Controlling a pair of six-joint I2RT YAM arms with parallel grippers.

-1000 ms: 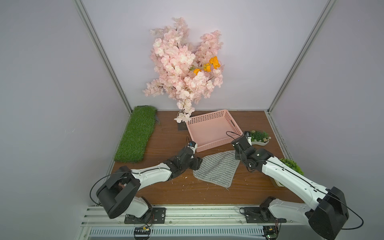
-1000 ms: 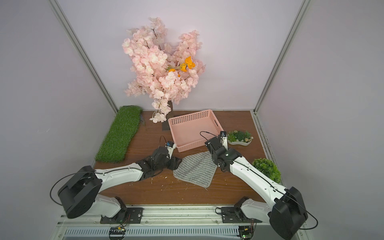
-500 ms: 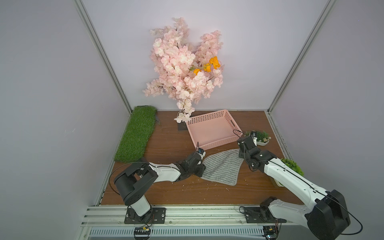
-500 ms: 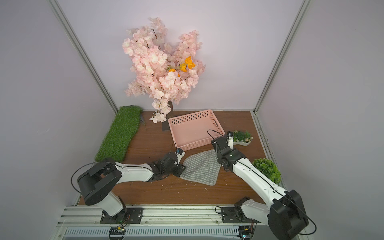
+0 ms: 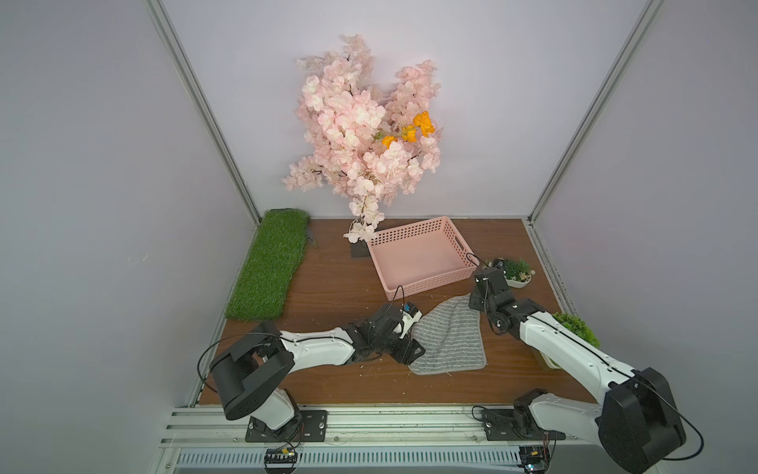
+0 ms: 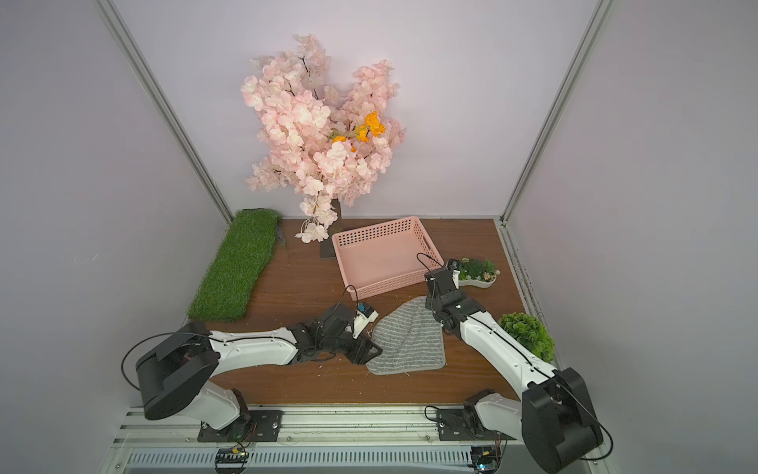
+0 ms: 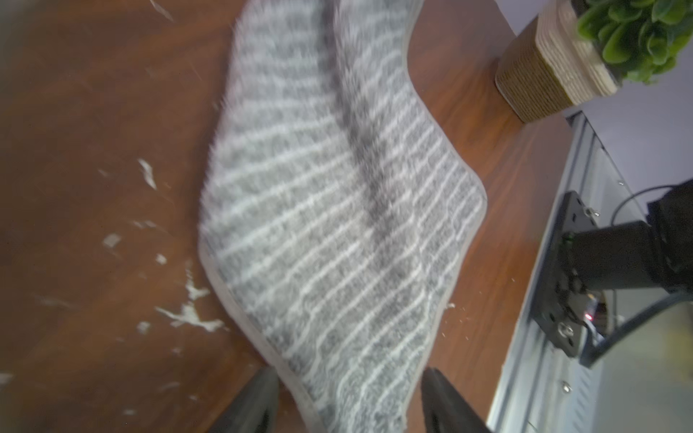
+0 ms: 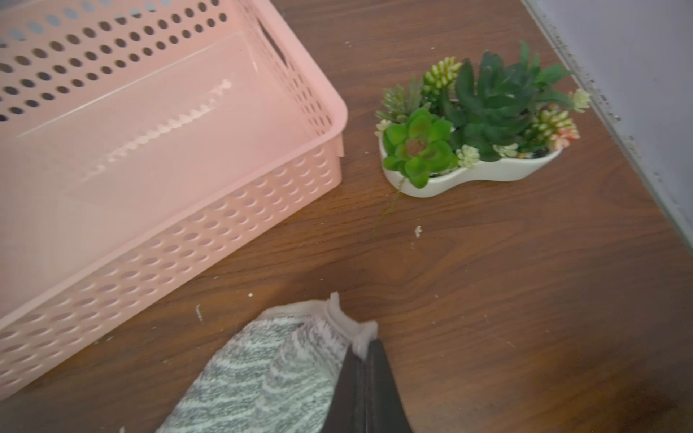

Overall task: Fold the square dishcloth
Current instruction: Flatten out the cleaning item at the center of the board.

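The square dishcloth, grey with thin whitish stripes, lies stretched on the wooden table in front of the pink basket. My right gripper is shut on its far corner, and the trim bunches just past the fingertips. My left gripper is low at the cloth's near left corner. Its fingers stand open on either side of that corner. A dark crease runs along the dishcloth.
The pink basket stands just behind the cloth. A white dish of succulents sits beside my right gripper. A potted green plant is at the right edge. Grass mat far left, blossom tree behind. White crumbs dot the table.
My left gripper has slid right and toward the front, from the cloth's left side to its near corner. The cloth has shifted right and drawn out longer. My right gripper keeps its grip.
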